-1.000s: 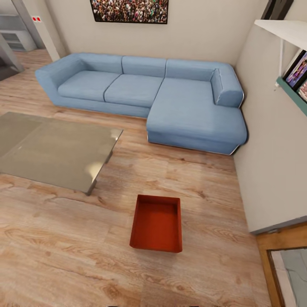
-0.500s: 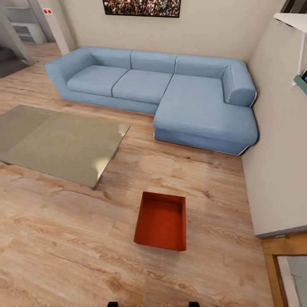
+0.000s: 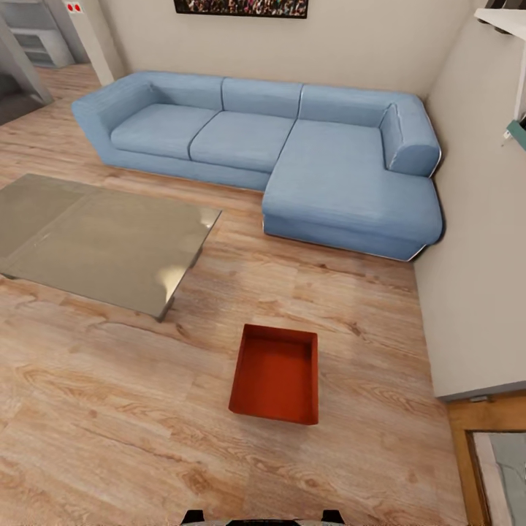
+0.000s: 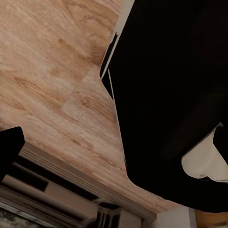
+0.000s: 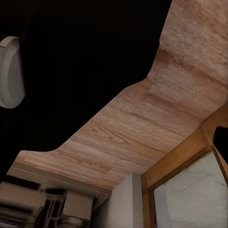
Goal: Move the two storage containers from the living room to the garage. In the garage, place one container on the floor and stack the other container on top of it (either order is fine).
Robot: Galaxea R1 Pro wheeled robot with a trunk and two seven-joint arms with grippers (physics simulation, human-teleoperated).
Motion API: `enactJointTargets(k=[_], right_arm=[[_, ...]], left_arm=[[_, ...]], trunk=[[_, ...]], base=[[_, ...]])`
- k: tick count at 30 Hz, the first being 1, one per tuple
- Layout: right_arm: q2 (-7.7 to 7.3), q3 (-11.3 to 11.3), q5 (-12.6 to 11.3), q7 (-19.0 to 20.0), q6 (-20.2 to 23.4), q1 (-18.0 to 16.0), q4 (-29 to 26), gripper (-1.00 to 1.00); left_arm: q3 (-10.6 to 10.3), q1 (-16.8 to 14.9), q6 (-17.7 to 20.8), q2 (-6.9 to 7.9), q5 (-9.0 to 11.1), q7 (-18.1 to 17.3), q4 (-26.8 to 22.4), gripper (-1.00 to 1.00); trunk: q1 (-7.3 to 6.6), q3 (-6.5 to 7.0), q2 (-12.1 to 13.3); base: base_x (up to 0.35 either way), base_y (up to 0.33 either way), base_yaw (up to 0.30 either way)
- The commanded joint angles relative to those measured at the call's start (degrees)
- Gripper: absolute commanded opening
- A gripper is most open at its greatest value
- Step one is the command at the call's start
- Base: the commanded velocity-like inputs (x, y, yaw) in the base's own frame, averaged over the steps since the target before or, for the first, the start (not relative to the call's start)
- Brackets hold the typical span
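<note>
Red-orange open-topped rectangular storage container [image 3: 276, 375] lay near on plank floor [image 3: 109, 409]; gripper states indeterminate; a misaligned approach risked shoving it.

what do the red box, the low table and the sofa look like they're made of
Storage container: probably hard plastic, going by its smooth, thin, evenly red-orange matte walls. Low table: likely glass or polished metal on top, since it is greyish with a bright glare patch. Sofa: blue woven fabric, with soft cushions and visible seams.

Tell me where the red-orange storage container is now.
In the head view, the storage container sits on the wood-plank floor, low and central, between the glass coffee table and the beige wall.
</note>
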Motion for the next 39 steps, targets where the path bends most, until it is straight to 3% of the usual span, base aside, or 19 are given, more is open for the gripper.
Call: enactJointTargets(k=[1, 20, 39], right_arm=[[0.02, 0.39, -0.16, -0.14, -0.31, -0.06, 0.17, 1.00], [0.16, -0.04, -0.21, -0.13, -0.28, -0.05, 0.17, 1.00], [0.12, -0.09, -0.32, -0.15, -0.30, -0.07, 0.17, 1.00]], left_arm=[[-0.49, -0.01, -0.11, 0.00, 0.43, 0.16, -0.01, 1.00], [-0.49, -0.01, -0.11, 0.00, 0.39, 0.16, -0.01, 1.00], [-0.23, -0.01, -0.02, -0.01, 0.37, 0.02, -0.01, 1.00]], trunk=[[0.01, -0.13, -0.04], [0.01, -1.26, -0.04], [0.01, -1.50, -0.04]], base=[[0.000, 0.000, 0.037], [0.000, 0.000, 0.040], [0.000, 0.000, -0.140]])
